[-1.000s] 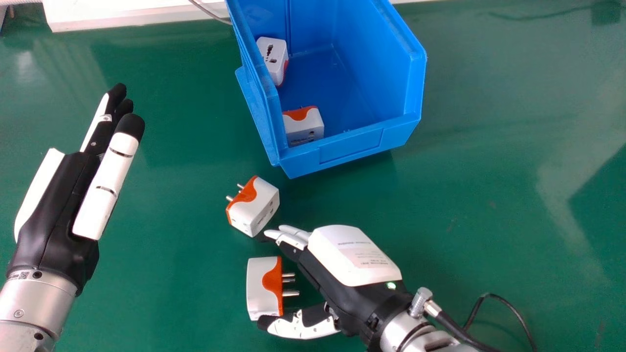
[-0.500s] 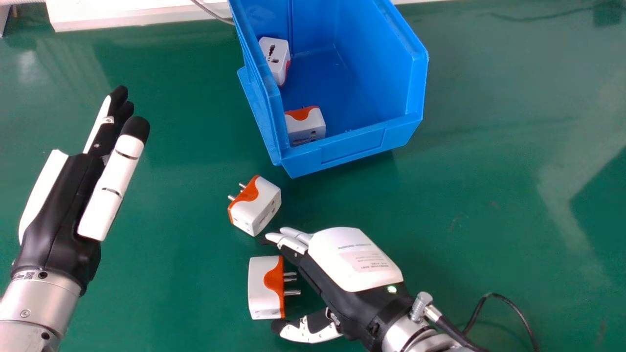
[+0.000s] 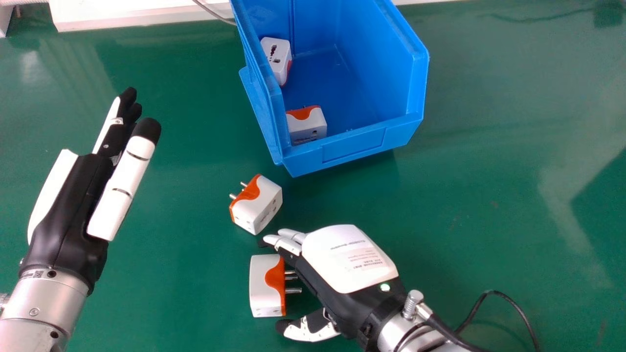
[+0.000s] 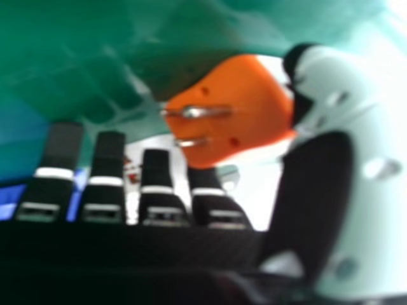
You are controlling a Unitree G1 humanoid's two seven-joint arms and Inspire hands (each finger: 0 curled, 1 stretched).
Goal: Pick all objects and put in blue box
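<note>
Nearest, at 6 o'clock in the head view, the right hand (image 3: 349,259) lay low over the glossy green tabletop (image 3: 464,220), its fingers extended side by side with slim gaps and its thumb (image 3: 313,328) apart from them, pinching nothing. Its black cable (image 3: 508,300) looped over the surface at 4 o'clock. At 7 o'clock a white-and-orange travel plug adapter (image 3: 265,288) sat on the tabletop, prongs aimed at 3 o'clock, toward the opening between fingers and thumb; whether it touched the hand could not be told. The left hand (image 3: 73,205) was at 9 o'clock, fingers straight and close together, holding nothing.

Farther on, at 8 o'clock from the view's middle, a second travel adapter (image 3: 259,205) rested on the tabletop, prongs toward 10 o'clock. Beyond it, at 12 o'clock, stood the blue box (image 3: 354,144), with a third adapter (image 3: 308,128) at 7 o'clock inside it and a fourth (image 3: 276,56) at 10 o'clock.

Pale reflections streaked the surface at 3 and 10 o'clock. Along the far edge, between 10 and 11 o'clock, ran a white ledge (image 3: 127,14), crossed by a thin grey cord (image 3: 213,13) at 11 o'clock.
</note>
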